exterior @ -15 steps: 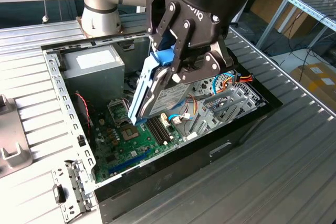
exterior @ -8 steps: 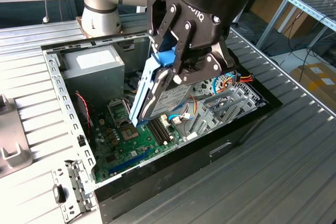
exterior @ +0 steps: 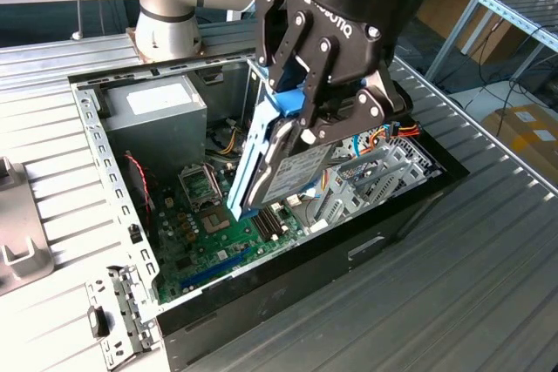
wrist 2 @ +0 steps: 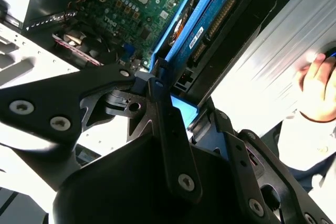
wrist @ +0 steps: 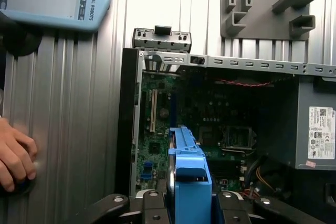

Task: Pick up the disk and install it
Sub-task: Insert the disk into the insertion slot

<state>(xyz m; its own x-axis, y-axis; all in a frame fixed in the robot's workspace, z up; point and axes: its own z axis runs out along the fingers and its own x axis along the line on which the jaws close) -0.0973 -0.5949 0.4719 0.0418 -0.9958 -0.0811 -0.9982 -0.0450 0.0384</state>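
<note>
From the exterior view's left: a grey power box (exterior: 157, 115) fills the corner of the open computer case (exterior: 261, 302) on the desk (exterior: 488, 285), then the green circuit board (exterior: 209, 224) lies bare. Over it the jaws are clenched on the disk (exterior: 292, 176), seemingly by its blue rails (sparing the label, I'd guess), tipped on edge, likely to suit the metal cage (exterior: 375, 180) just beside. The arm hides the disk's upper end. I can't tell whether its lower corner touches the board.
</note>
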